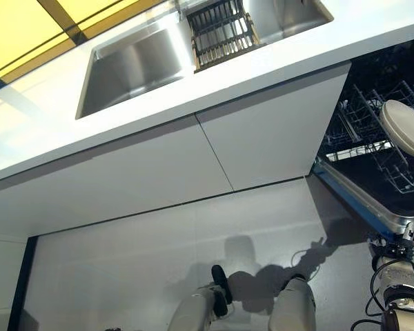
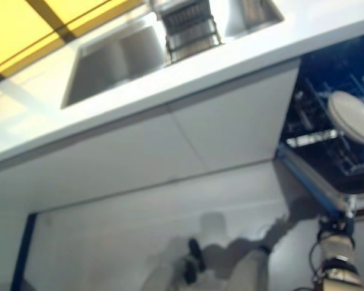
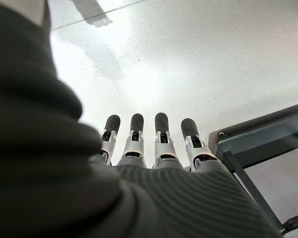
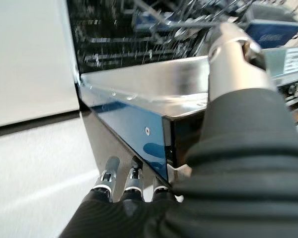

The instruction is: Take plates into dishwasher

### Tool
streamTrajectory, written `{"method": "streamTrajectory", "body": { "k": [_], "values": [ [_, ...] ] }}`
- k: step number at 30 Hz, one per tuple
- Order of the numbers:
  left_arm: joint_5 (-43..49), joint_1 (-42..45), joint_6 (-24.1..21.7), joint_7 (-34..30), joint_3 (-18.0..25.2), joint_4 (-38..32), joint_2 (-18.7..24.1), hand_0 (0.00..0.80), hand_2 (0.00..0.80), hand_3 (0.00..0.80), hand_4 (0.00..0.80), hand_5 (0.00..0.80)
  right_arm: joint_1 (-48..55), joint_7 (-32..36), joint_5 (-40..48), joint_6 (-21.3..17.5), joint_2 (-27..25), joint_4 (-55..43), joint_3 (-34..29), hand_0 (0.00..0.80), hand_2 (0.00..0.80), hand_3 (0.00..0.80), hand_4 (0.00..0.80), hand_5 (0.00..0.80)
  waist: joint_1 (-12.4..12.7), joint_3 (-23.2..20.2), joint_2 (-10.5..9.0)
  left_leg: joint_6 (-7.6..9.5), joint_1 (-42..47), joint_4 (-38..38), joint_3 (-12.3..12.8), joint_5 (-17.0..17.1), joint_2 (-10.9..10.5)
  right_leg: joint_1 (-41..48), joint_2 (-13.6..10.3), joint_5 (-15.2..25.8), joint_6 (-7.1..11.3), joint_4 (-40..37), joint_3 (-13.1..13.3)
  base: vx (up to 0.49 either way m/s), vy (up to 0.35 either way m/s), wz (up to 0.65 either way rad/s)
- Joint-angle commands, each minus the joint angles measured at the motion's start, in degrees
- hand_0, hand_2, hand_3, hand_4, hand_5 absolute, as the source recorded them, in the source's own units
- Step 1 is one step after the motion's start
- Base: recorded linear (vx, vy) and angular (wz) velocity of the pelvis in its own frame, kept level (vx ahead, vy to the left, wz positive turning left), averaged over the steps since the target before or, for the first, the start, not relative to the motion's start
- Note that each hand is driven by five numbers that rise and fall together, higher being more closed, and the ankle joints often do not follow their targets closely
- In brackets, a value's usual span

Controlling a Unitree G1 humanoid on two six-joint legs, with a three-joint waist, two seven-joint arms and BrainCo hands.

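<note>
White counter [image 1: 48, 131] runs across the upper part of the head views, with a stainless double sink [image 1: 134, 65] set into it and a dark dish rack [image 1: 221, 31] standing between the two basins. Below the counter are plain white cabinet fronts [image 1: 262, 134] and a pale floor [image 1: 159, 248]. At the right the dishwasher [image 1: 372, 148] stands open, its door [image 4: 139, 99] folded down with a steel inner face and a blue-tinted edge. Two cream plates stand on edge together in the wire basket [image 1: 372, 131] (the only plates in sight).

The left hand [image 3: 154, 144] hangs over bare floor with its fingers straight and side by side, holding nothing. The right hand [image 4: 131, 186] is at the corner of the lowered door, its fingers pointing down beside the door's edge and its thumb [image 4: 228, 54] raised above the steel face; it grips nothing that I can make out.
</note>
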Motion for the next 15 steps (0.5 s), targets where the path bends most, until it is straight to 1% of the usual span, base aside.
{"method": "streamTrajectory", "body": {
  "k": [1,3,5,8,11,15],
  "values": [
    [1.43,0.33,1.21,-0.3,-1.3,0.73,1.94,0.0,0.0,0.0,0.0,0.0,-25.41,9.86,-8.21,-2.15,-7.72,-12.28,2.92,0.0,0.0,0.0,0.0,0.0,4.38,-2.81,-2.59,1.31,0.97,13.48,-1.29,-13.51,-0.38,4.38,2.59,0.79,-3.25,-5.24,-3.59,0.036,-0.027,-0.09],
    [2.47,0.61,1.29,-0.61,-1.34,0.68,2.25,0.0,0.0,0.0,0.0,0.0,-25.12,9.87,-10.24,-1.62,-8.99,-11.79,3.12,0.0,0.0,0.0,0.0,0.0,4.54,-3.07,-3.2,1.31,1.65,13.23,-1.45,-13.61,-0.36,5.57,2.86,1.21,-3.08,-6.34,-3.82,0.036,-0.027,-0.11],
    [3.17,1.07,1.34,-0.22,-1.76,0.72,2.31,0.0,0.0,0.0,0.0,0.0,-24.55,11.0,-10.7,0.03,-10.31,-11.29,3.05,0.0,0.0,0.0,0.0,0.0,4.63,-3.54,-3.94,1.29,2.67,12.89,-1.48,-13.79,-0.1,7.2,3.26,1.71,-2.86,-7.76,-4.11,0.066,-0.035,-0.05],
    [4.43,1.41,1.83,0.27,-2.02,0.19,2.85,0.0,0.0,0.0,0.0,0.0,-24.69,12.19,-13.4,1.8,-12.32,-11.99,3.25,0.0,0.0,0.0,0.0,0.0,4.63,-4.32,-5.08,1.07,3.93,12.9,-1.04,-14.13,0.79,9.24,3.56,2.02,-2.73,-9.1,-4.54,0.063,-0.021,-0.04],
    [5.12,1.29,2.62,0.49,-2.17,-0.81,3.71,0.0,0.0,0.0,0.0,0.0,-25.84,13.4,-15.03,2.63,-13.85,-13.22,4.39,0.0,0.0,0.0,0.0,0.0,4.83,-5.27,-6.23,0.7,5.06,12.29,-0.89,-14.02,1.36,11.0,4.08,2.61,-2.56,-10.84,-4.91,0.047,-0.023,-0.01],
    [5.97,1.43,3.37,0.28,-2.22,-2.15,5.14,0.0,0.0,0.0,0.0,0.0,-28.8,13.64,-15.78,2.25,-16.41,-15.0,6.52,0.0,0.0,0.0,0.0,0.0,5.65,-7.18,-8.17,0.39,6.62,10.87,-0.96,-13.79,1.75,13.26,4.84,3.63,-2.08,-13.45,-5.75,0.044,-0.027,0.02]
  ]
}}
